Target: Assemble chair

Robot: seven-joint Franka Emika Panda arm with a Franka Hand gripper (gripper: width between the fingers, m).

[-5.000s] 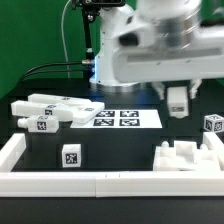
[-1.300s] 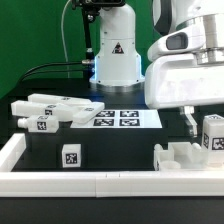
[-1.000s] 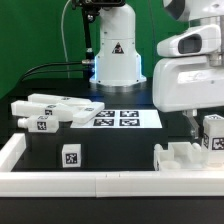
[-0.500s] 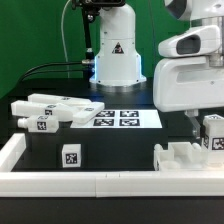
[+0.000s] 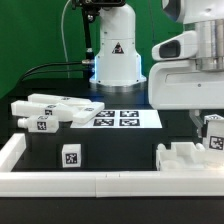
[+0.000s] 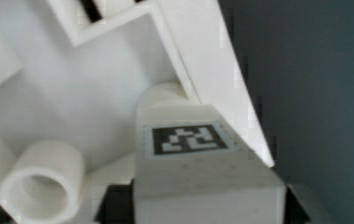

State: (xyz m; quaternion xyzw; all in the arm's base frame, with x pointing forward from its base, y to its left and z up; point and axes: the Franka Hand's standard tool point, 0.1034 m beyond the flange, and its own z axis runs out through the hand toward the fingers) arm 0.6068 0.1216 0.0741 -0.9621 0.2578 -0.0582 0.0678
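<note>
My gripper (image 5: 209,126) is shut on a white tagged chair block (image 5: 214,133) at the exterior view's right, holding it upright on a corner of the blocky chair seat part (image 5: 183,157). In the wrist view the tagged block (image 6: 195,140) sits between my dark fingers (image 6: 124,196), close against the white seat part with its round peg (image 6: 37,182). Several more chair parts (image 5: 45,110) lie piled at the exterior view's left. A small tagged cube (image 5: 70,156) stands near the front.
The marker board (image 5: 122,117) lies in the middle in front of the robot base (image 5: 116,55). A long white border rail (image 5: 100,182) runs along the front and up both sides. Black cables trail at the left.
A second ago my gripper was open around the block; now it is shut on it. Over the last second the arm shifted slightly left and the block turned a little.
</note>
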